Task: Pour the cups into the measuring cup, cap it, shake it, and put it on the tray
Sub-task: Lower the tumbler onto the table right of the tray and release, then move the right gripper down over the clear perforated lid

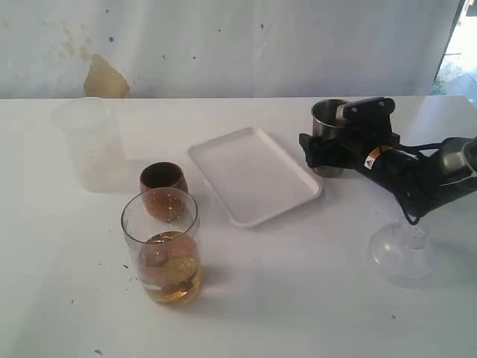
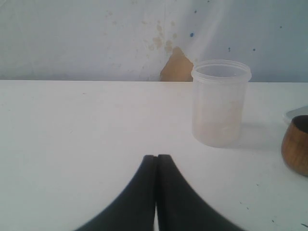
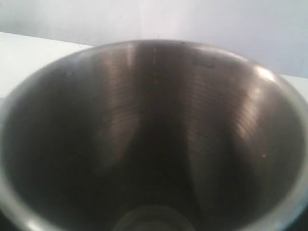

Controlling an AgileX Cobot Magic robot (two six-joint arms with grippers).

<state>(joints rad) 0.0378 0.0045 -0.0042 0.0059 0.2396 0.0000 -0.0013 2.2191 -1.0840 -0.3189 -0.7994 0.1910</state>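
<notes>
**While the right claw meets the steel cup, the left one rests shut**

Though the right claw [image 1: 323, 149] is pressed up against the steel cup [image 1: 326, 113], its jaws are largely hidden by the cup and the wrist, so I cannot tell whether it grips or stands open. That cup stands upright on the worktop [image 1: 298, 298], long axis vertical, just beside the right-hand end of the tray [image 1: 253, 175]. The claw meets it from the side, level with its wall. From the right wrist, the cup's inside fills the picture and no liquid shows.

Well apart, across the tray toward the left front, the drinking glass [image 1: 161, 250] holds amber liquid, with the wooden cup [image 1: 163, 185] just behind it. Pinched shut on nothing, the left claw [image 2: 156, 158] faces the frosted beaker [image 2: 220, 103].

By my reading the right arm is the nearer to the steel cup, and any pour means carrying it leftward over the tray.
</notes>
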